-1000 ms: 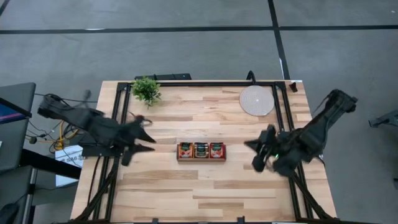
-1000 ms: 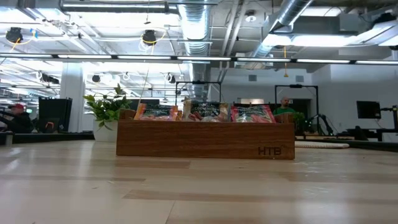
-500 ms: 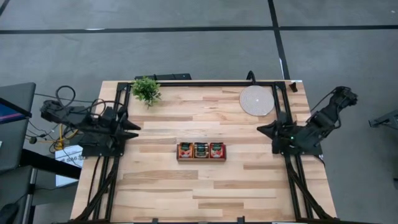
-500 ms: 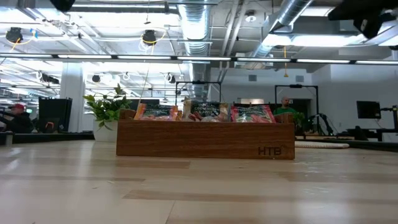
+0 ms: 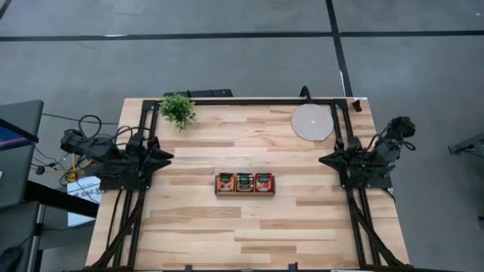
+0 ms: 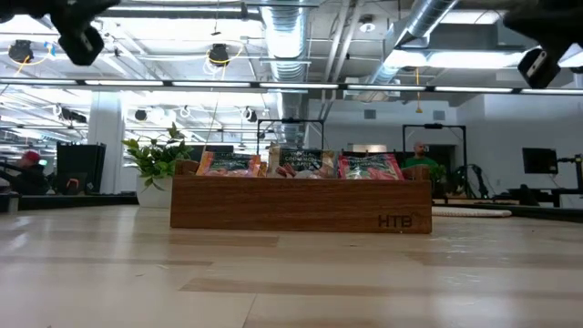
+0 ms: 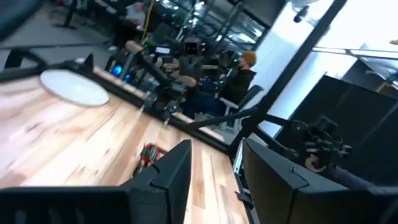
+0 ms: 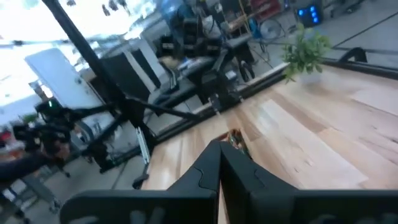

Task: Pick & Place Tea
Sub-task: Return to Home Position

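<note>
**Three compartments filled, both arms parked at the table's sides**

Three stacks of tea sachets sit in the wooden tray, one stack to each compartment. The tray lies near the middle of the table, its long side running left to right. On my level camera the sachet tops stand just above the tray's rim. The print is mostly red, with green and white, and the front wall of the tray carries the letters HTB.

The left gripper is at the table's left edge, over its own frame, pointing inward and well apart from the tray. On its wrist feed I see its fingers held apart with a clear gap and nothing between them.

The right gripper mirrors it at the right edge, also well clear of the tray. Its wrist feed shows the two fingers pressed together to a thin seam, gripping nothing.

A small potted plant stands at the far left corner of the table. A round pale disc lies flat near the far right corner. Neither touches the tray.

Beyond the table, the left wrist feed picks up a seated person at a workstation in the room.
</note>
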Action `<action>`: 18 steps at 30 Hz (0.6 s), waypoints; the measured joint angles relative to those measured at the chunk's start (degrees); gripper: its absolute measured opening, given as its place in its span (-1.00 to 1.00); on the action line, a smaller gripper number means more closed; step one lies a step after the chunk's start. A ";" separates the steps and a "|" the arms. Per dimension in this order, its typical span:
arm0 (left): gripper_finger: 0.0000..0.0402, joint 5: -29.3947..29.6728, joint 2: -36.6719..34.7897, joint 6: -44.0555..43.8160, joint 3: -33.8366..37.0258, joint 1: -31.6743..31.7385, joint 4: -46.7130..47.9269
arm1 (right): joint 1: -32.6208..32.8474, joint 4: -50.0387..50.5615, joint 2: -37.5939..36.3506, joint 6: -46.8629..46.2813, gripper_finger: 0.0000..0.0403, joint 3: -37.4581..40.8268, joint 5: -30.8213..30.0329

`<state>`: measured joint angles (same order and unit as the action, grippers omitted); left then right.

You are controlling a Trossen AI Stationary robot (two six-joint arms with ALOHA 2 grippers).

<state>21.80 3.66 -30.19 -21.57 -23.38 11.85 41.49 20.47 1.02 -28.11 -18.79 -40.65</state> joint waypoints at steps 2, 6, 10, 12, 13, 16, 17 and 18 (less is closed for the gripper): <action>-0.32 0.42 0.02 -2.17 0.21 0.00 0.73 | -0.34 0.00 -0.72 -0.13 -1.00 0.96 -0.60; -0.32 0.42 0.04 -3.38 0.21 0.00 4.47 | -0.75 2.39 -0.55 -2.04 -1.00 1.03 0.20; -0.32 -0.36 0.04 -5.41 0.23 0.00 6.14 | -0.76 4.10 0.04 -5.63 -1.00 1.08 0.13; -0.32 -0.38 0.07 -5.43 0.23 0.00 6.08 | -0.76 3.90 0.04 -7.75 -1.00 0.97 0.08; -0.32 -0.46 0.07 -5.41 0.23 0.00 6.02 | -0.76 4.00 0.07 -8.07 -1.00 0.98 0.13; -0.32 -2.34 0.04 -2.14 0.23 0.00 5.75 | -0.76 3.67 0.08 -3.69 -1.00 0.99 0.73; -0.32 -4.20 0.04 0.27 0.23 0.00 5.10 | -0.76 3.28 0.08 -1.32 -1.00 0.97 2.40; -0.33 -6.50 0.04 2.67 0.23 0.00 4.14 | -0.74 2.70 0.08 1.20 -1.00 0.98 5.22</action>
<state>15.30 3.70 -27.52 -21.34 -23.38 15.99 40.75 23.17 1.10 -26.91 -17.81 -35.44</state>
